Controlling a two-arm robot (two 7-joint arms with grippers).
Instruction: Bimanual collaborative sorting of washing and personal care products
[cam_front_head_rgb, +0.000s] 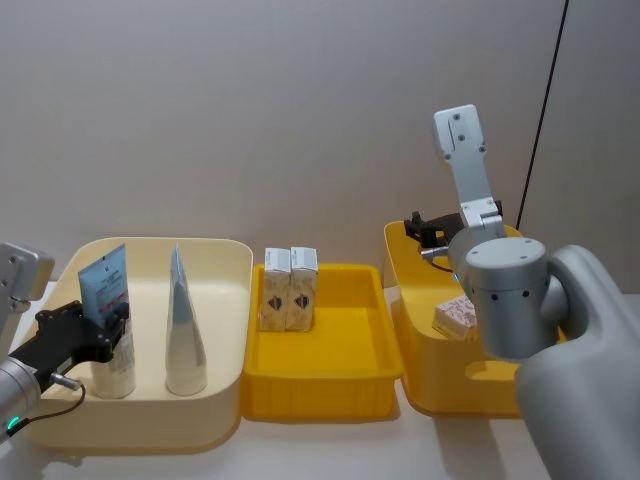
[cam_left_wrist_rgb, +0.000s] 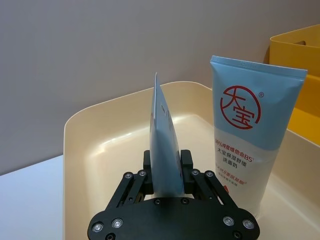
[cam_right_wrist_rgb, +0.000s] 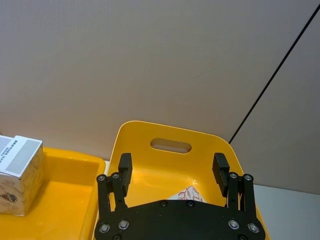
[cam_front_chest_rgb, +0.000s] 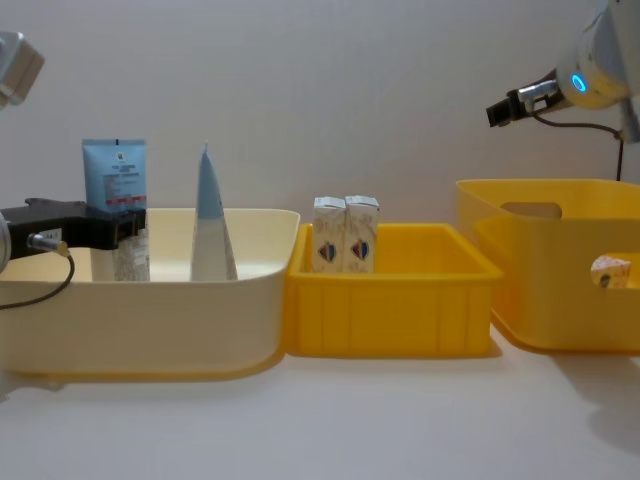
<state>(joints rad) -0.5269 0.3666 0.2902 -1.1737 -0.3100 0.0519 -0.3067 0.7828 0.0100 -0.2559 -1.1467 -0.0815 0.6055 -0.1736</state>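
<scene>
Two light-blue-and-white squeeze tubes stand upright in the cream bin (cam_front_head_rgb: 225, 300). My left gripper (cam_front_head_rgb: 116, 322) is shut on the left tube (cam_front_head_rgb: 104, 290) around the middle of its body; in the left wrist view that tube (cam_left_wrist_rgb: 164, 145) stands edge-on between the fingers (cam_left_wrist_rgb: 186, 162). The second tube (cam_front_head_rgb: 184, 330) stands free beside it. Two white cartons (cam_front_head_rgb: 288, 290) stand side by side at the back of the middle yellow tray (cam_front_head_rgb: 330, 385). My right gripper (cam_front_head_rgb: 420, 228) hangs open and empty above the right yellow bin (cam_front_head_rgb: 410, 300).
A small pale carton with a red print (cam_front_head_rgb: 455, 315) lies in the right yellow bin, below the right gripper. The three containers sit edge to edge along the white table (cam_front_chest_rgb: 330, 420). A grey wall stands close behind them.
</scene>
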